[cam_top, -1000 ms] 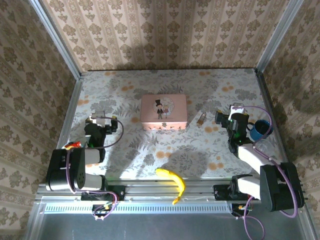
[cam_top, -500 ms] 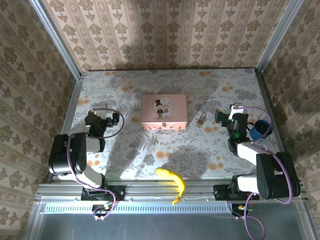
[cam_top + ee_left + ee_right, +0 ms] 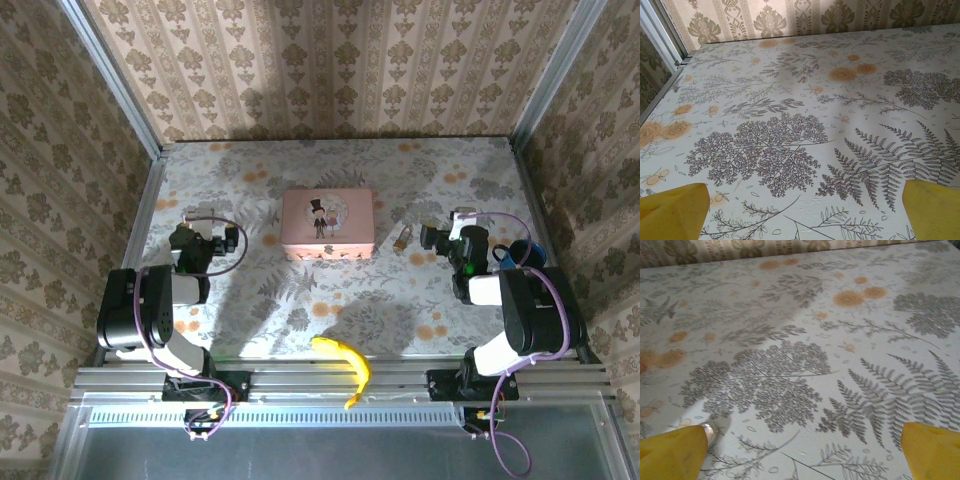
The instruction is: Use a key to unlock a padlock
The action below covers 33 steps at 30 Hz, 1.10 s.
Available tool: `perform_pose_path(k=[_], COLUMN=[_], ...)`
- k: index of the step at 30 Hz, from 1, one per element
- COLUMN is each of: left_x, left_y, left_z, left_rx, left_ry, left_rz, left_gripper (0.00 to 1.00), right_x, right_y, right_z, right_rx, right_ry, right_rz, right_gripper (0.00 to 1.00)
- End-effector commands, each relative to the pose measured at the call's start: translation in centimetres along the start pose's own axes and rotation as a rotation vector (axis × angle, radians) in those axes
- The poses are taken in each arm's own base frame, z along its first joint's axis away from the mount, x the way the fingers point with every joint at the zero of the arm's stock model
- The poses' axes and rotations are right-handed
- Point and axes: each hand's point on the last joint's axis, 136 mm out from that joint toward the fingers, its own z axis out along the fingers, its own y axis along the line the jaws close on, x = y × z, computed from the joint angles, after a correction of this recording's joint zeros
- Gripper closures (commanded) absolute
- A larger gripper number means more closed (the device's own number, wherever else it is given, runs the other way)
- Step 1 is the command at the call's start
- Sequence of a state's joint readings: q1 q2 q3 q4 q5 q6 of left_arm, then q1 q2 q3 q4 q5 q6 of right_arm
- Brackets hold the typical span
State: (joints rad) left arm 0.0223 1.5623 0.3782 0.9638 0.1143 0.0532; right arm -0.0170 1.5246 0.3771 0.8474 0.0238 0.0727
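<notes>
Both end effectors sit low over the flowered surface (image 3: 300,300) with their fingers spread apart and nothing between them. On the right wrist view, the right end effector (image 3: 800,452) shows its two yellow fingertips (image 3: 670,452) at the two bottom corners, with only bare fern and flower print in the wide gap. A small rounded silvery piece (image 3: 710,432) lies on the surface just beside the inner edge of the fingertip at the bottom left; I cannot tell what it is. From the top camera, the right end effector (image 3: 432,237) is near the padlock (image 3: 401,238), which lies flat on the surface just to its left, apart from it and not gripped. The padlock is between this end effector and the pink tin (image 3: 327,224), a little off the tin's right side. A blue cup (image 3: 520,258) stands to the right of the right arm. The left end effector (image 3: 192,232) is on the far left of the surface, well apart from the padlock, with the pink tin between them. Its wrist view shows the left end effector (image 3: 802,212) with yellow fingertips (image 3: 670,212) wide apart over printed leaves. A banana (image 3: 343,365) lies at the near edge, between the two arm bases.
</notes>
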Motion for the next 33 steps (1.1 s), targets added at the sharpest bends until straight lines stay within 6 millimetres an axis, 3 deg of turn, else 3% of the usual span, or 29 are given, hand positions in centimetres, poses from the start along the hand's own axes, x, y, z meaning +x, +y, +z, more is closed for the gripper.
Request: perform_pose_path(k=[1,6,11,33], left_x=[0.2,0.2,0.2,0.2], left_y=[0.0,0.0,-0.1,-0.1], left_z=[0.0,0.0,0.0,0.0], left_rx=[0.014,0.010,0.011,0.008], left_ry=[0.012,0.011,0.014,0.017], left_rz=[-0.002,0.000,0.001,0.005], left_gripper=[0.00,0.00,0.00,0.00], right_x=[-1.3,-1.3,-1.4,-1.4], right_y=[1.2,1.5,0.5,0.5], right_z=[0.4,0.4,0.4,0.4], right_rx=[-0.067,-0.078,0.028,0.029], right_ry=[-0.025,-0.025,-0.030,-0.031], right_rz=[-0.038,-0.044,-0.049,-0.049], right_gripper=[0.00,0.00,0.00,0.00])
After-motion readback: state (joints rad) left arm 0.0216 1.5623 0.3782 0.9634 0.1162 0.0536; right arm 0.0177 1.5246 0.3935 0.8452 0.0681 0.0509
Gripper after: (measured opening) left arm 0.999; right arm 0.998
